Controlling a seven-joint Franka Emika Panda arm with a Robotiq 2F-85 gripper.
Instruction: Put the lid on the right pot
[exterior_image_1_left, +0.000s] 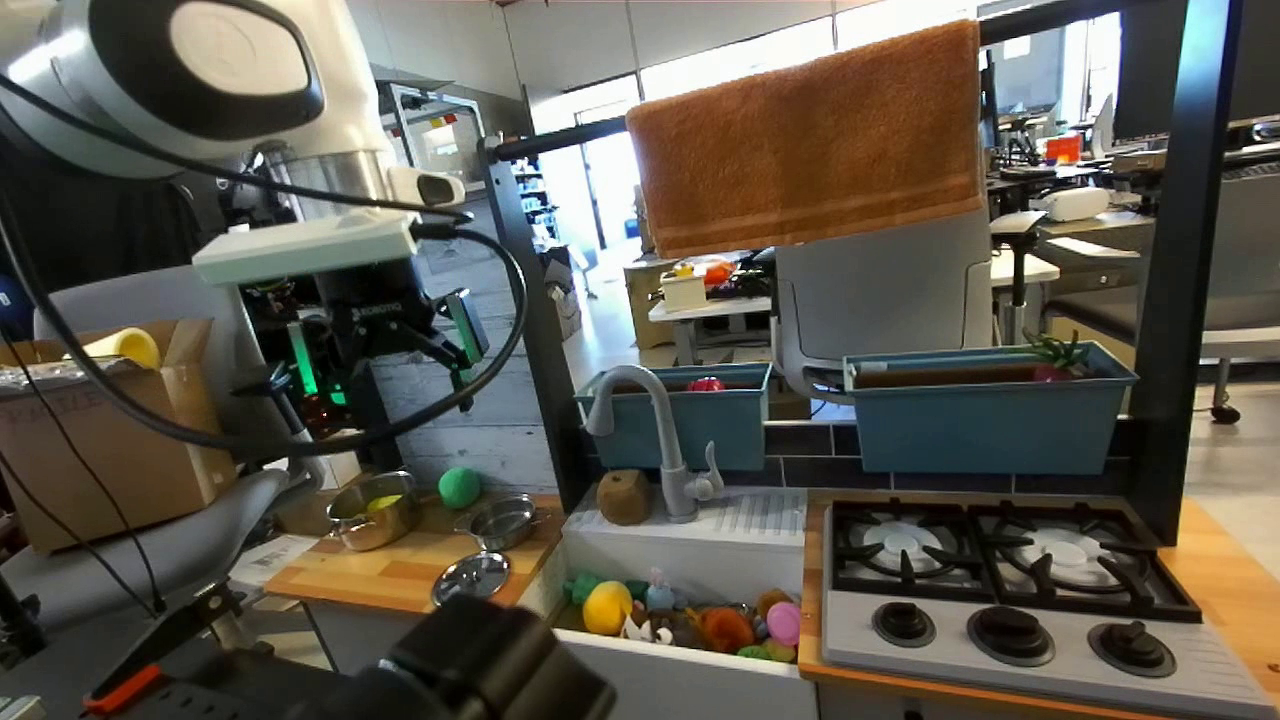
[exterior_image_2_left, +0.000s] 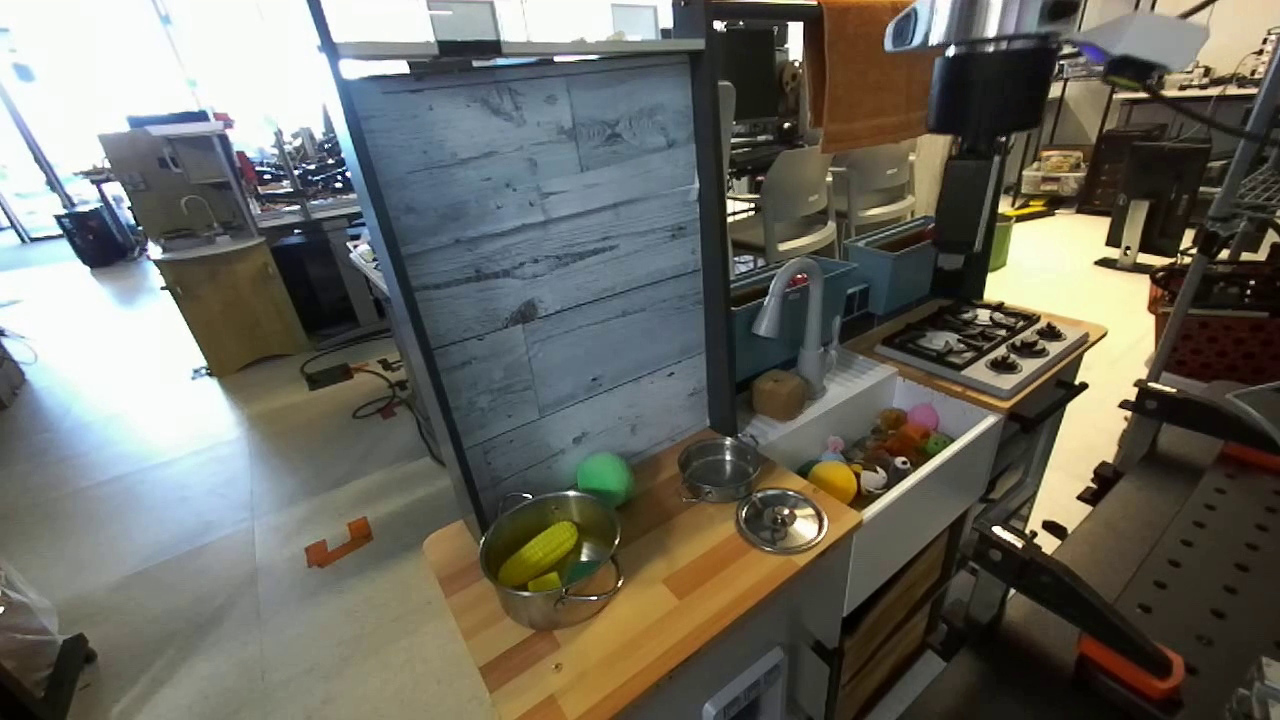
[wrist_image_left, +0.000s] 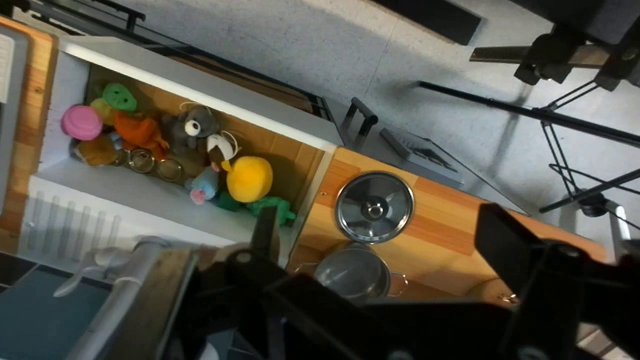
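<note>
Grey planks form a panel (exterior_image_2_left: 560, 250) behind a wooden counter (exterior_image_2_left: 680, 550), with office chairs (exterior_image_1_left: 890, 280) in the bright room beyond. An orange-brown towel (exterior_image_1_left: 810, 140) hangs from a black rail (exterior_image_1_left: 560, 138), and blue planters (exterior_image_1_left: 990, 430) stand behind the sink (exterior_image_2_left: 915, 530) and the stove (exterior_image_1_left: 950, 605).

On the counter, the lid (exterior_image_2_left: 782, 520) lies flat, knob up, near the front edge. It is just beside the small pot (exterior_image_2_left: 720, 470); whether the two touch I cannot tell. The small pot is the one further right in both exterior views. Towards the counter's far left end stands the large pot (exterior_image_2_left: 530, 608), with corn (exterior_image_2_left: 540, 553) inside it. Near the panel, between the pots, is a green ball (exterior_image_2_left: 605, 480).

The gripper (wrist_image_left: 377, 220) hangs well above the counter, its fingers (wrist_image_left: 265, 232) spread wide with nothing between them. In the wrist view the lid shows past the fingertips, and the small pot is partly hidden by the gripper.

Plush toys (wrist_image_left: 195, 122) lie in the sink. At its back rises a grey faucet (exterior_image_2_left: 813, 350), a brown block (exterior_image_2_left: 778, 395) next to its base.
</note>
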